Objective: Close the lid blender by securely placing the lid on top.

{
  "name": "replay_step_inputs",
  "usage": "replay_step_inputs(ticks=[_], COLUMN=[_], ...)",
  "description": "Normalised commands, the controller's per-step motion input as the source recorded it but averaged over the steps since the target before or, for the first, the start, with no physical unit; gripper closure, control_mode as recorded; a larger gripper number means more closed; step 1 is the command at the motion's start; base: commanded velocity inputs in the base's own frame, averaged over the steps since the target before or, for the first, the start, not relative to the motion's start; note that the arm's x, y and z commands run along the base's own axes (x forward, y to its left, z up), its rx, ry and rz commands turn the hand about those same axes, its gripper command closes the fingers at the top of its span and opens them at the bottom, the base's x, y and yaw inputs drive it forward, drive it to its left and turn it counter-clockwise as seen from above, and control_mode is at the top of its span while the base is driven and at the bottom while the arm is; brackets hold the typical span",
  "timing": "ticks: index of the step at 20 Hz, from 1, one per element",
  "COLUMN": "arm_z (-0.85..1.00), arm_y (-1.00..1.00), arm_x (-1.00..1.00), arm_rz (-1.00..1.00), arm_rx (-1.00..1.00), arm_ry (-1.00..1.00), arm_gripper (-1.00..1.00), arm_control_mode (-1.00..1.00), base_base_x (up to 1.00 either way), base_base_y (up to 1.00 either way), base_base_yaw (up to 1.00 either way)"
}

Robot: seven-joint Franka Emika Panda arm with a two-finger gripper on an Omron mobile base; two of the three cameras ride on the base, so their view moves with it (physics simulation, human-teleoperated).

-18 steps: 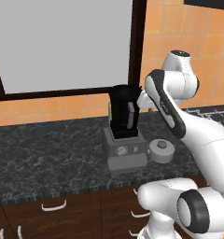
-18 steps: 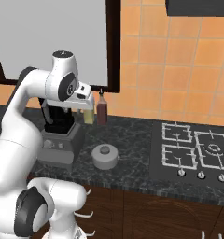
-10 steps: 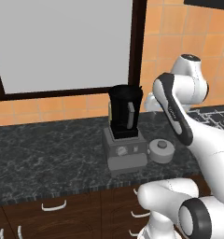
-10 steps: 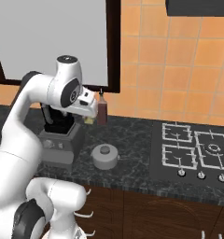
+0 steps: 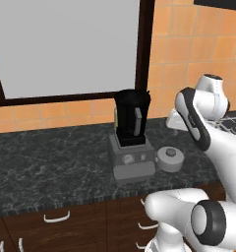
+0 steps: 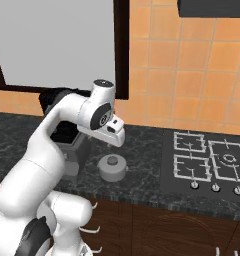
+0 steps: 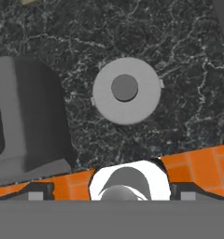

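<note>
A dark, white-veined stone counter (image 5: 51, 162) runs along a wall of orange tiles (image 6: 202, 90), with a big pale window (image 5: 66, 44) in a dark frame behind it and brown drawer fronts with light handles (image 5: 57, 216) below. To the right, in the right base view, a dark cooktop (image 6: 212, 165) with grey burner grates and a row of knobs is set into the counter. The blender (image 5: 132, 135) stands on the counter before the window frame, its black jar open at the top on the boxy grey base with a dial. The lid (image 5: 170, 158) lies flat on the counter just beside the base, on the cooktop side, knob up, apart from the base (a narrow strip of stone shows between them in the hand view). From the hand camera the lid (image 7: 126, 97) sits near the middle, with small tabs at its rim, and the grey base (image 7: 30, 130) is cut off at the left edge. In the right base view the white arm covers most of the blender (image 6: 67, 135). The hand hangs above the lid, and whether the fingers stand wide or narrow I cannot tell.
</note>
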Motion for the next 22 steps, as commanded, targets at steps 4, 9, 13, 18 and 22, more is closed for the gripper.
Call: replay_step_inputs(ticks=[4,9,13,18,22], arm_z=[-0.77,-0.66,-0.34,-0.28,-0.28], arm_y=[0.05,0.00,-0.05,-0.05,-0.06], arm_x=[0.36,0.21,0.28,0.25,0.24], arm_rz=[0.01,0.01,0.02,0.00,0.00], arm_rx=[-0.05,0.00,0.00,0.00,0.00], arm_ry=[0.18,0.00,0.00,0.00,0.00], arm_gripper=[-1.00,-1.00,-1.00,-1.00,-1.00], arm_control_mode=[-1.00,-1.00,-1.00,-1.00,-1.00], base_base_x=[0.00,0.00,0.00,0.00,0.00], base_base_y=[0.00,0.00,0.00,0.00,0.00], base_base_yaw=[0.00,0.00,0.00,0.00,0.00])
